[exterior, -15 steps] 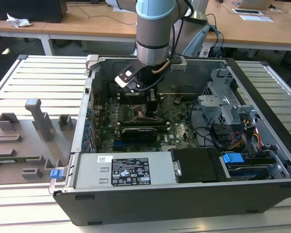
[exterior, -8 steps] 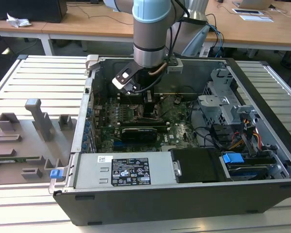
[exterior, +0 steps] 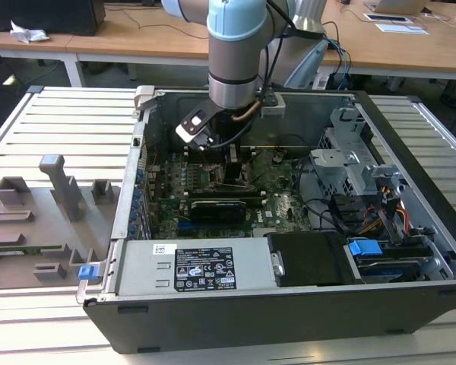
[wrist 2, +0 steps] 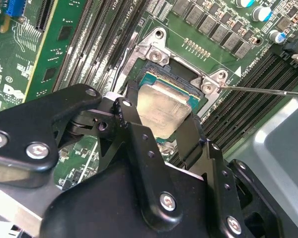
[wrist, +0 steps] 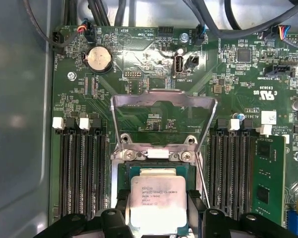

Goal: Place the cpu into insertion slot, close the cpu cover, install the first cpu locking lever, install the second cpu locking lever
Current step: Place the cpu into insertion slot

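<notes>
Inspection of the open dark-grey computer case (exterior: 251,319), which rests on a slatted tabletop (exterior: 68,114): the grey-and-blue robot arm (exterior: 239,61) reaches down into it over the green motherboard (wrist: 154,49). In both wrist views the black gripper (wrist 2: 161,119) is directly above the square black-rimmed insertion slot (wrist 2: 171,67). Its jaws are clenched on two opposite edges of the small flat square cpu with a silver-grey metal top (wrist: 158,206). The cpu lies level within the outline of the slot; whether it is fully seated cannot be told. The thin square dark-metal cpu cover with a large central window (wrist: 164,99) stands raised from the edge of the slot farthest from the gripper, leaving the slot uncovered. A thin metal lever rod (wrist 2: 268,91) runs outward from one corner of the slot. Long black memory slots (wrist: 84,168) lie in rows on either side of the slot.
</notes>
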`<action>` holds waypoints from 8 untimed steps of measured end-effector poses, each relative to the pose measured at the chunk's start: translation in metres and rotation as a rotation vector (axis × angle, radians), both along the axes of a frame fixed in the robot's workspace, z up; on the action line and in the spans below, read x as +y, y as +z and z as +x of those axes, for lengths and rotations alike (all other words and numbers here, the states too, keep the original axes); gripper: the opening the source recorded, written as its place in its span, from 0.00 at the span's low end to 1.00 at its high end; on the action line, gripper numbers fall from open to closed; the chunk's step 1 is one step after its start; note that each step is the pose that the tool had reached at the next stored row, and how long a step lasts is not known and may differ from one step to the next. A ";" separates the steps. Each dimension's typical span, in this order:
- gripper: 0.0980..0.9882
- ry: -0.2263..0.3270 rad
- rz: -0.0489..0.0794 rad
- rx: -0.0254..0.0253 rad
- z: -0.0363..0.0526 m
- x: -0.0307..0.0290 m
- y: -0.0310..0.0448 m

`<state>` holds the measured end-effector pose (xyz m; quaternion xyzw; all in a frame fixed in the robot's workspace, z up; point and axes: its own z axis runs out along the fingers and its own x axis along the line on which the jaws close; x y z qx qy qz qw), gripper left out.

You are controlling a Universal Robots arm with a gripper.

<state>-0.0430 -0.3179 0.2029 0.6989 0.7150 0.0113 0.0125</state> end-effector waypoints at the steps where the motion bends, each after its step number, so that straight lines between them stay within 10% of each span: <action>1: 0.50 0.000 0.000 0.0000 0.0000 0.0000 -0.0005; 8: 0.50 0.000 0.000 0.0001 0.0000 0.0000 -0.0044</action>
